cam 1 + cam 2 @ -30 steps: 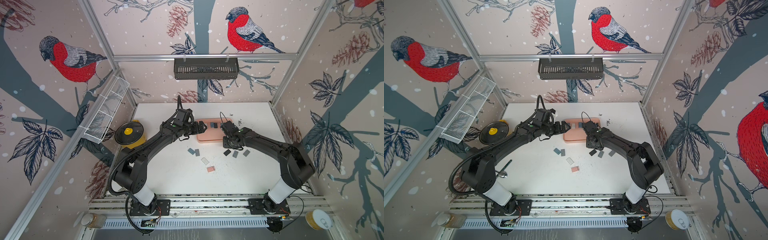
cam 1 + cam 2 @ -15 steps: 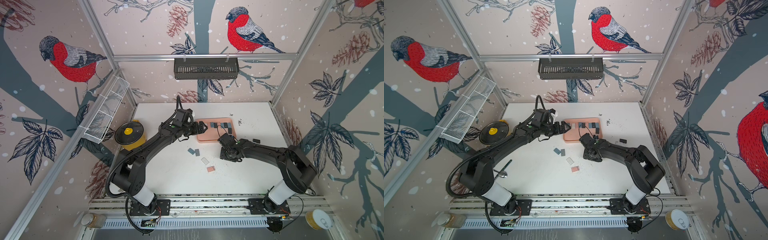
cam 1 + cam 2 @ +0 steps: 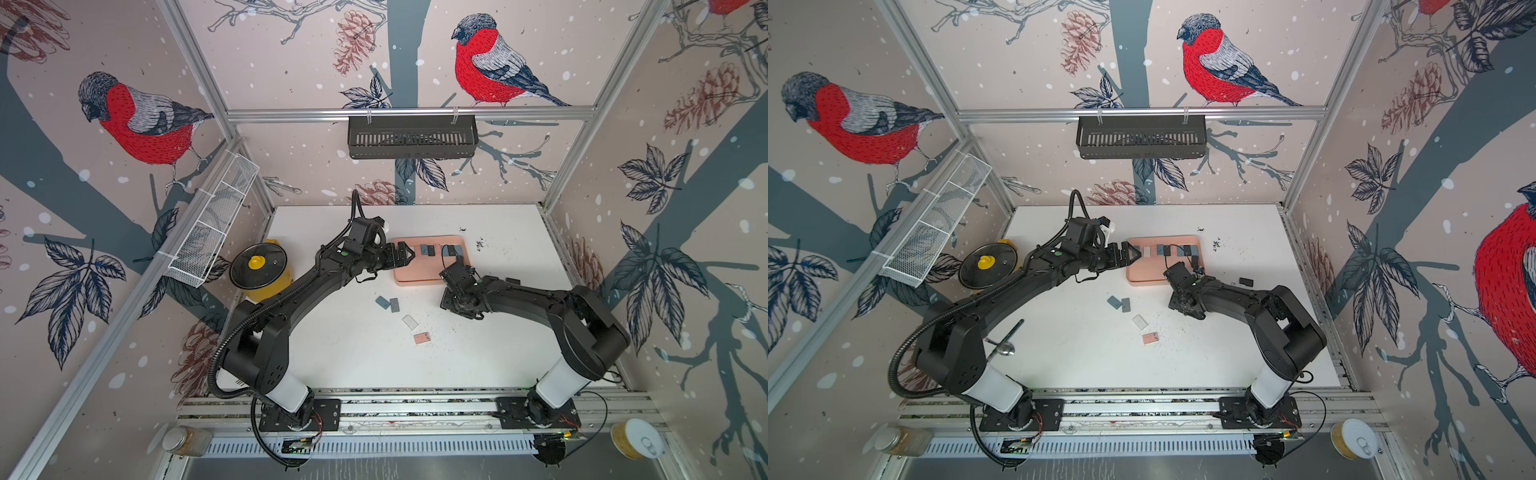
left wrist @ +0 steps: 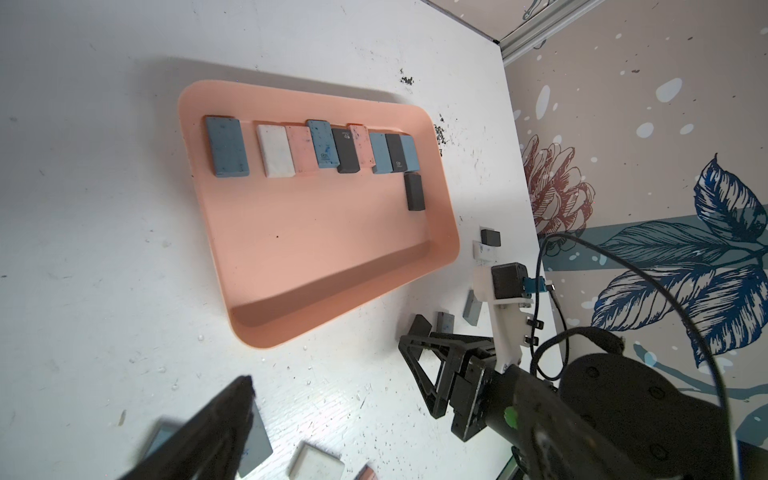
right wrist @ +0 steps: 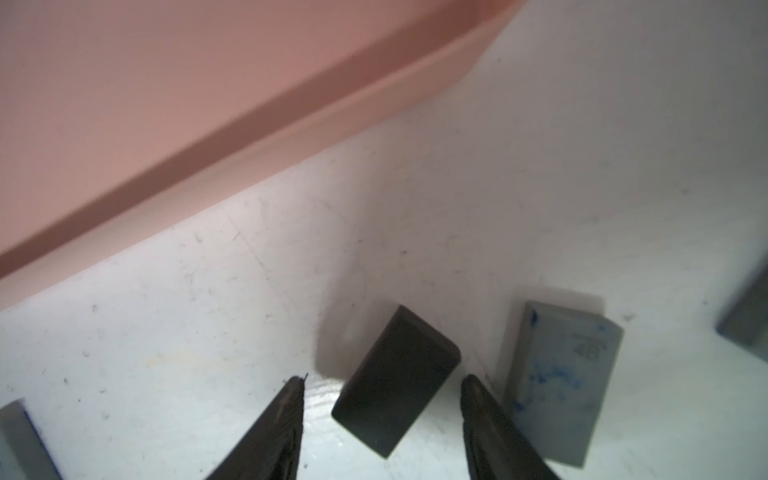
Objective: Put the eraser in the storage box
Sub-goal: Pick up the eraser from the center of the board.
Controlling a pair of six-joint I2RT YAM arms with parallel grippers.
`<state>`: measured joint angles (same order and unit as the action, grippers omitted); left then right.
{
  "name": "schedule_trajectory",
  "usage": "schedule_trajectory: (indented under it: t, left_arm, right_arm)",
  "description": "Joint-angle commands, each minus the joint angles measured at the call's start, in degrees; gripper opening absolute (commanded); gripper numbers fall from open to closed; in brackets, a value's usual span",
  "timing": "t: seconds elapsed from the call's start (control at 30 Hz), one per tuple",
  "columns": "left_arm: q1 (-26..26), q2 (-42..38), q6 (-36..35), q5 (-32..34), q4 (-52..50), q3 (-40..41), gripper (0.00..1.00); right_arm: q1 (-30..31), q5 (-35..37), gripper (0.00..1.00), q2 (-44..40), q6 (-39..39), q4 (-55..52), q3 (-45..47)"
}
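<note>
Salmon-pink storage box (image 4: 316, 249) — black eraser (image 5: 395, 382), blue-speckled grey eraser (image 5: 561, 382), white table (image 5: 540, 187)

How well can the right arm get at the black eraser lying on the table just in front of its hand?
Probably yes. The right hand is open, its fingers straddling the black eraser with nothing in between. A speckled grey eraser lies close beside one finger and might get nudged.

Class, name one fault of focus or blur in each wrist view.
Right wrist view: the storage box rim is blurred, the black eraser sharper. Left wrist view: the near left finger is smeared out of focus, the box crisp.
</note>
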<state>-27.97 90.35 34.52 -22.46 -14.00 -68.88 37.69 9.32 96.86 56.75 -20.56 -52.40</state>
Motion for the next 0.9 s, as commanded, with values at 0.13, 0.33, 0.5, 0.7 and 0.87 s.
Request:
schedule_trajectory:
  t: [0.13,0.33,0.5,0.7,0.87]
  left_arm:
    - [0.2,0.0,-0.1,-0.7,1.1,-0.2,0.97]
    - [0.3,0.2,-0.1,-0.6,1.2,-0.1,0.97]
    - [0.4,0.2,-0.1,-0.5,1.2,-0.1,0.97]
    - [0.5,0.2,-0.1,-0.5,1.1,-0.1,0.97]
    - [0.5,0.1,-0.1,-0.3,1.0,-0.2,0.97]
  right_arm:
    - [2.2,1.3,0.48,4.7,-0.7,-5.0,-2.8]
    - [3.9,3.3,0.41,6.1,-1.4,-7.1,-3.7]
    - [4.2,3.4,0.36,5.0,-2.2,-7.5,-3.0]
    - [5.1,3.3,0.28,4.1,-2.7,-8.3,-2.5]
    - [5.5,3.3,0.19,3.9,-2.6,-8.2,-1.7]
